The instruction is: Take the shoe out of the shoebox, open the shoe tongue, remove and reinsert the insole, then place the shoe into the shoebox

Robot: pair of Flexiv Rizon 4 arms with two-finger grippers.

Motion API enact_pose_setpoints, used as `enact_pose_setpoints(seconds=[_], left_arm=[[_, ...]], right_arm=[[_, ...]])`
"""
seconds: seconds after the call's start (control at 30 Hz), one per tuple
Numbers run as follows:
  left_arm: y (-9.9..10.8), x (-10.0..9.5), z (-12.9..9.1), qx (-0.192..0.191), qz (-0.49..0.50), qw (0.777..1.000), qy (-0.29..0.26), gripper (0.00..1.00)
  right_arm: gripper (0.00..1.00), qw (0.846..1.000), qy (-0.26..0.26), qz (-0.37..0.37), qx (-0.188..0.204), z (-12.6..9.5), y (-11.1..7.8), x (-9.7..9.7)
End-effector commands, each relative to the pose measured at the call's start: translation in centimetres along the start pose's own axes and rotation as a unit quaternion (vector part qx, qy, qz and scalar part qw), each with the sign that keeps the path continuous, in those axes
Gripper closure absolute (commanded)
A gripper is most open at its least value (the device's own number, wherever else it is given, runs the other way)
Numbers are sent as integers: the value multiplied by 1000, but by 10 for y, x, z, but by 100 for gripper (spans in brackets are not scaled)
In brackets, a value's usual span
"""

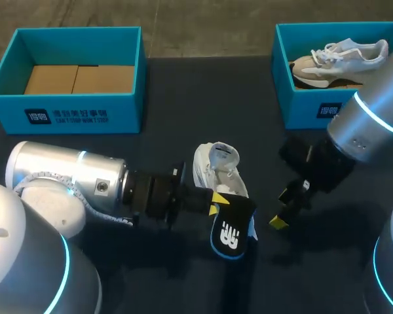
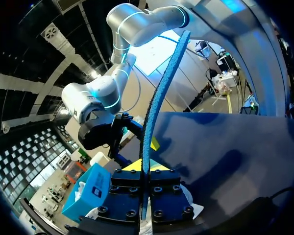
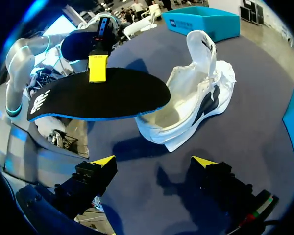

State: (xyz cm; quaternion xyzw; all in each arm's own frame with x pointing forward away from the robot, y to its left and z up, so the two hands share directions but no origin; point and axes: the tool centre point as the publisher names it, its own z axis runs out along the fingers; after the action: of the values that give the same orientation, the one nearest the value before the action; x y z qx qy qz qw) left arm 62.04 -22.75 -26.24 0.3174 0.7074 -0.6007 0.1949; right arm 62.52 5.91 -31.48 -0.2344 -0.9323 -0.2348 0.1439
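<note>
Seen from above, a white shoe (image 1: 216, 167) lies on the dark table (image 1: 157, 150) at the centre of the frame, with its tongue pulled up and open. The left gripper (image 1: 215, 203) comes in from the left and is clenched on a black insole (image 1: 230, 226) with a blue edge. The insole is outside the shoe, at the shoe's lower end in the frame. The right gripper (image 3: 153, 161) hangs to the right of the shoe, jaws spread wide, grasping nothing and touching neither shoe nor insole. A blue shoebox (image 1: 85, 114) at upper left shows a cardboard floor. A second shoebox (image 1: 314, 108) at upper right holds another shoe (image 1: 344, 57).
</note>
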Motion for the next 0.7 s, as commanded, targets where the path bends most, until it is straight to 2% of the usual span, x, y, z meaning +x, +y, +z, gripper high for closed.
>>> enact_pose_setpoints(seconds=[0.03,0.23,0.7], left_arm=[[1,3,5,-6,-10,1000,-10,100],[4,8,14,-2,-31,999,-23,100],[10,8,23,6,-80,995,-51,100]], right_arm=[[0,1000,-19,-19,12,1,2,3],[0,997,-33,-69,-6,8,-9,-2],[0,994,-45,-104,0,18,-20,-7]])
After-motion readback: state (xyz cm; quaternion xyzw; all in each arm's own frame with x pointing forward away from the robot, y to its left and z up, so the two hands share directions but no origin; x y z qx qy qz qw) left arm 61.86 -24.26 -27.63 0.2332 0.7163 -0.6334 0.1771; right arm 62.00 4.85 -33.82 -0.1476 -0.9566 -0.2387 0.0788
